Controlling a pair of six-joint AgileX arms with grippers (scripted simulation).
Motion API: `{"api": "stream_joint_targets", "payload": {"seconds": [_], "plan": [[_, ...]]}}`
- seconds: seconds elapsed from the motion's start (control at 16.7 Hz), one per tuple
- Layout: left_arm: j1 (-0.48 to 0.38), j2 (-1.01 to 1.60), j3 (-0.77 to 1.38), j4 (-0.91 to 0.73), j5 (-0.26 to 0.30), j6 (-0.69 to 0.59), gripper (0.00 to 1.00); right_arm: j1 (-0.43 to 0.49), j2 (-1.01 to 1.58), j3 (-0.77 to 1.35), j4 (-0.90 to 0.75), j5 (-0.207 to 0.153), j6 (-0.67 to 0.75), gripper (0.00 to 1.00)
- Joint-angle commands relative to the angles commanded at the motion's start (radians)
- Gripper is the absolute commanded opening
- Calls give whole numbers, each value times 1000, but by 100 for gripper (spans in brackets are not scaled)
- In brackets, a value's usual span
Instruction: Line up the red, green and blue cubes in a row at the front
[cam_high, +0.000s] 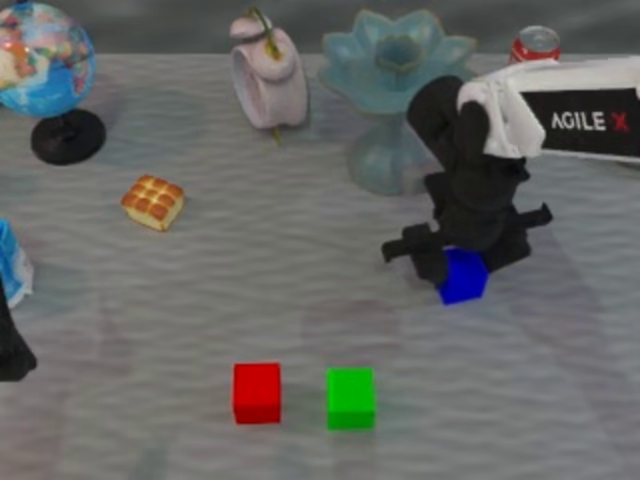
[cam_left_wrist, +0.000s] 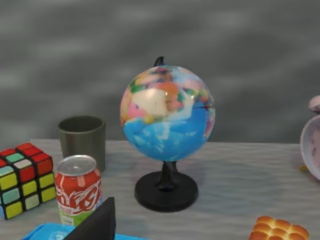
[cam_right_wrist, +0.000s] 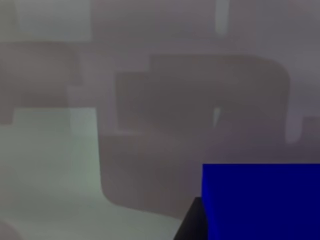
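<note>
Three cubes show from above: the red cube (cam_high: 257, 392) and the green cube (cam_high: 351, 398) sit side by side, a small gap between them, near the table's (cam_high: 200, 300) front edge, while the blue cube (cam_high: 463, 276) is farther back and to the right, clamped in my right gripper (cam_high: 458, 262). Its fingers are closed on the cube's sides and only the cube's far edge is hidden under the gripper body. Bare table lies to the right of the green cube. Behind my right arm stand a pale blue lotus-shaped bowl (cam_high: 397, 60) and a red can (cam_high: 535, 45); a bread block (cam_high: 153, 202) lies well to the left. My left gripper (cam_high: 12, 345) is parked at the table's left edge; I cannot tell how its fingers stand.

From my left wrist, a globe (cam_left_wrist: 167, 112) stands on the table.

From my right wrist, the blue cube (cam_right_wrist: 262, 200) fills one corner against a dark finger (cam_right_wrist: 190, 222), with shadowed table beneath.
</note>
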Motion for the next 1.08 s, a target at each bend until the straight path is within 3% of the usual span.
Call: {"api": "stream_joint_targets", "payload": {"seconds": [0.36,0.78,1.08], "plan": [[0,0,0,0,0,0,100,0,-33,12,-15,6,-3,0],[0,0,0,0,0,0,100,9,-114,132,-223,5,-6,0],[0,0,0,0,0,0,100,5,-121,141,-237,4,-4,0]]}}
